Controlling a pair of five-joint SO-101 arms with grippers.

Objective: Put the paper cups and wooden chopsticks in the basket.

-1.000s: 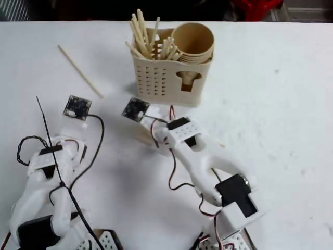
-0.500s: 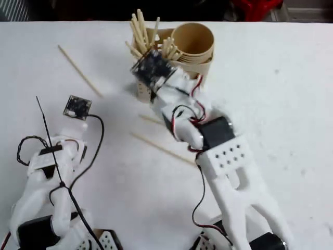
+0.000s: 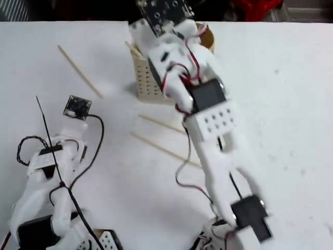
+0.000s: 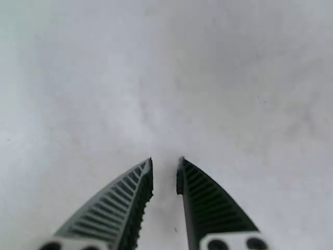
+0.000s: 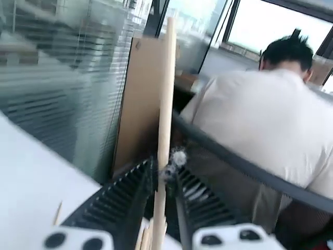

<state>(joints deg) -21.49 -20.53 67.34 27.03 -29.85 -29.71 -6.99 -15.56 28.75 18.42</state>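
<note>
The cream basket (image 3: pixel 147 79) stands at the back of the table, with chopsticks and a paper cup (image 3: pixel 208 35) in it, mostly covered by my right arm (image 3: pixel 208 104), which stretches over it. My right gripper (image 5: pixel 165 174) is shut on a wooden chopstick (image 5: pixel 166 99) that stands upright between its fingers, high above the table. Three loose chopsticks lie on the table: one at the back left (image 3: pixel 79 70) and two in front of the basket (image 3: pixel 161 124) (image 3: pixel 164 149). My left gripper (image 4: pixel 165 162) is shut on nothing, just over the bare table.
My left arm (image 3: pixel 49 166) rests folded at the front left, with black cables (image 3: pixel 96 140) looping around it. The white table (image 3: pixel 281 104) has open room to the right. A person sits in the room behind the table, away from the task's things.
My right arm has swung from the table in front of the basket up and over the basket with a chopstick. Two chopsticks it had covered now show. The left arm stayed still.
</note>
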